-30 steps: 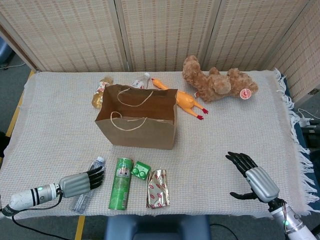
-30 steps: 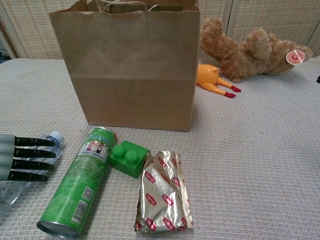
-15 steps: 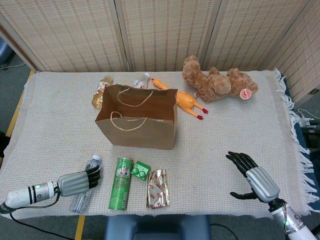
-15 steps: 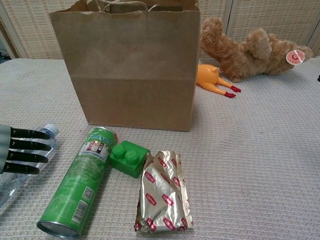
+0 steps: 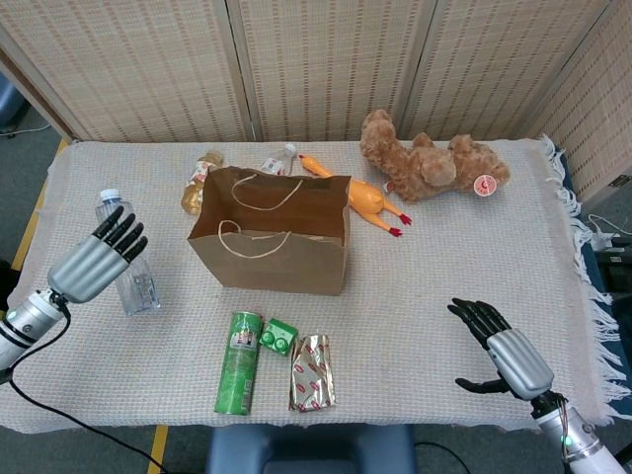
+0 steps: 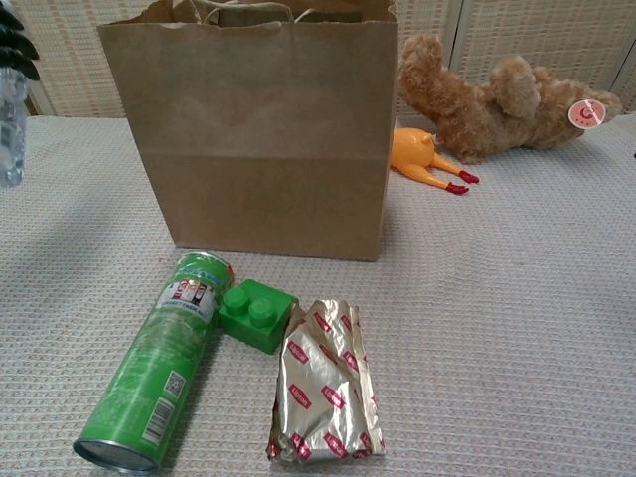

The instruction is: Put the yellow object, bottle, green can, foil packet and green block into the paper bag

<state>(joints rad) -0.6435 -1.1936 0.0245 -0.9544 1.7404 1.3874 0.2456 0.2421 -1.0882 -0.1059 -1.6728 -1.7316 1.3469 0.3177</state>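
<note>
Bottle (image 5: 131, 267) is riding upright in the left hand (image 5: 91, 263), whose fingers are wrapping its side, raised off the counter (image 5: 444, 257) at about the bag's rim height; the chest view is catching only its lower part (image 6: 10, 129) and dark fingertips at the left edge. Bag (image 5: 269, 237) is standing open-mouthed to that hand's right, handles drooping inward. Judging by this, the bottle step is in hand, with transport under way and nothing visibly inside the bag yet, though its floor is hidden.

Can (image 5: 235, 362), block (image 5: 278, 337) and packet (image 5: 312, 372) are lying in a row below and to the right of the left hand, in front of the bag; the can and block are touching, the packet just beside them. Yellow object, a rubber chicken (image 5: 360, 197), is lying beyond the bag's far right corner, well apart from both hands.

Right hand (image 5: 499, 351) is hovering with fingers spread and nothing in them, near the counter's front right.

Next move is probably calling for carrying the bottle rightward over the bag's mouth, clearing the rim and handles, then loosening the fingers so it drops inside without tipping the light bag.
</note>
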